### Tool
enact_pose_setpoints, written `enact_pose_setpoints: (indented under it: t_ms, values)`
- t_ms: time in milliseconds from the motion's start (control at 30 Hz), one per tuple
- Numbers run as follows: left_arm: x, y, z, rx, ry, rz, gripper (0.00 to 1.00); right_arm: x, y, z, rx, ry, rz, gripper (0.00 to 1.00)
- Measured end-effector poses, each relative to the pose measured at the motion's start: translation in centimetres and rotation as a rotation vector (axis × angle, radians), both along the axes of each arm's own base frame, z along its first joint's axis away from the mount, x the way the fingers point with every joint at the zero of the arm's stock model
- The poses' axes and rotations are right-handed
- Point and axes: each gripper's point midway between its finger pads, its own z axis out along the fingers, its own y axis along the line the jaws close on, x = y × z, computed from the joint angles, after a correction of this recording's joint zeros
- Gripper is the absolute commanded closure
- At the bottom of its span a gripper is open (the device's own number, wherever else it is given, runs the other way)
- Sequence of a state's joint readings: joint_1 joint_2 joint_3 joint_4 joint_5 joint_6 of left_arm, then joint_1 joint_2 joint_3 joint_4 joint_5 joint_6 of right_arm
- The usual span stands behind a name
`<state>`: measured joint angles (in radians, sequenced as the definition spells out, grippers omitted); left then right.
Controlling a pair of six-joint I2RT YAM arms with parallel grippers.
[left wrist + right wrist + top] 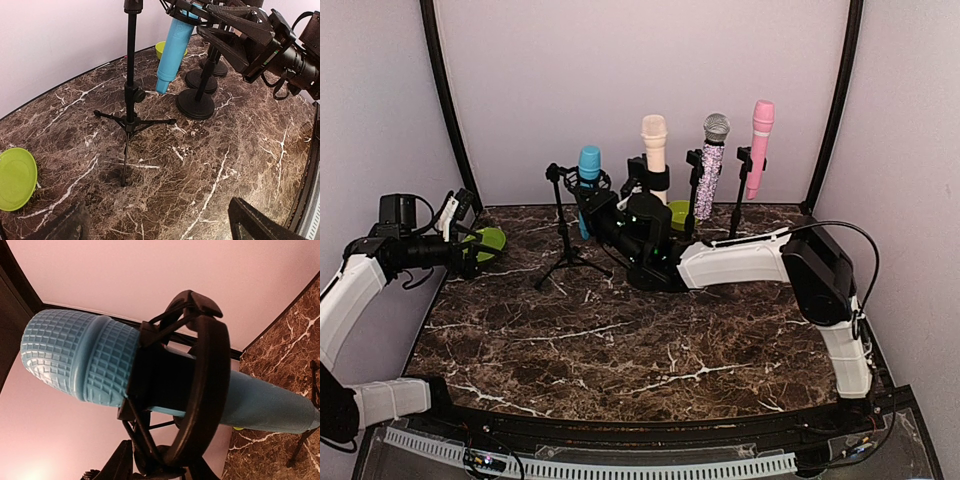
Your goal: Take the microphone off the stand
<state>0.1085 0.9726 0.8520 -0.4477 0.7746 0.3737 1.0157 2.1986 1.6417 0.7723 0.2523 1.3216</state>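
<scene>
A blue microphone (589,165) sits in a black shock mount (205,390) on top of a black tripod stand (567,240) at the back left. It also shows in the left wrist view (172,50) and fills the right wrist view (75,357). My right gripper (598,203) is up at the mount with its jaws apart. Its fingers (115,465) straddle the lower part of the mount ring, just below the microphone. My left gripper (470,242) is wide open and empty, off to the left, high over the table (200,165).
Cream (654,145), glittery silver (712,165) and pink (759,145) microphones stand on round-base stands along the back. A green plate (486,240) lies by my left gripper, and another green dish (678,213) lies behind the stands. Walls close in at the back, left and right.
</scene>
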Motion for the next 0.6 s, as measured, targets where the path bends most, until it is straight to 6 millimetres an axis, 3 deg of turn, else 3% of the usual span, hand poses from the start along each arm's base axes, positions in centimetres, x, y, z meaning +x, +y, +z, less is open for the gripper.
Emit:
enact_pose_setpoints:
  t_ms: [100,267,467,600]
  values:
    - [-0.3,0.0,-0.2,0.006,-0.001,-0.004,0.01,0.1,-0.1,0.0,0.027,0.016,-0.013,0.82]
    - [-0.6,-0.1,-0.4,0.009,0.001,-0.007,0.01,-0.1,-0.2,0.4,0.084,0.039,-0.019,0.85]
    - [-0.7,-0.1,-0.8,0.008,0.013,-0.008,0.01,-0.9,0.2,0.9,0.141,0.063,-0.016,1.00]
    - [-0.8,-0.1,-0.9,0.008,0.015,-0.008,0.01,-1.5,0.4,1.1,0.154,0.064,-0.020,1.00]
